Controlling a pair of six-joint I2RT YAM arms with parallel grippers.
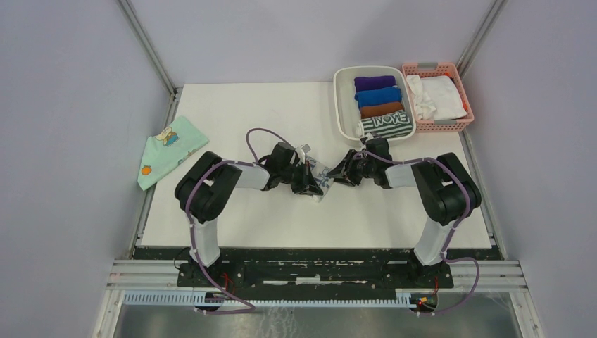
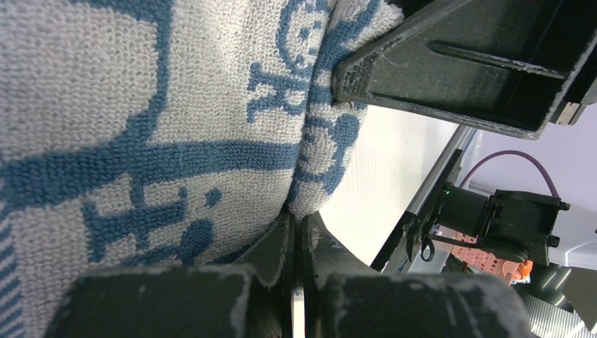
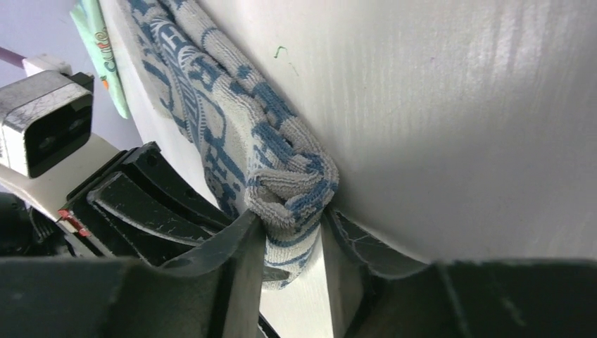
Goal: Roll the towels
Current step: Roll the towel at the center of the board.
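Towel (image 3: 281,148): soft, light, floppy terry; we judge folded ends best hold. Left claw (image 2: 296,229) clamped, right claw (image 3: 292,236) closing on towel end.

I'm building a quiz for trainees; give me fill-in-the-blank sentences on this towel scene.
1. The left gripper pinches and the right gripper closes on the ___ patterned towel.
2. The striped towel lies rolled in the ___ bin.
3. The mint-green cloth lies at the ___ edge of the table.
Missing: blue; white; left.

White bin (image 1: 343,105) close beyond right fingers (image 3: 225,282)
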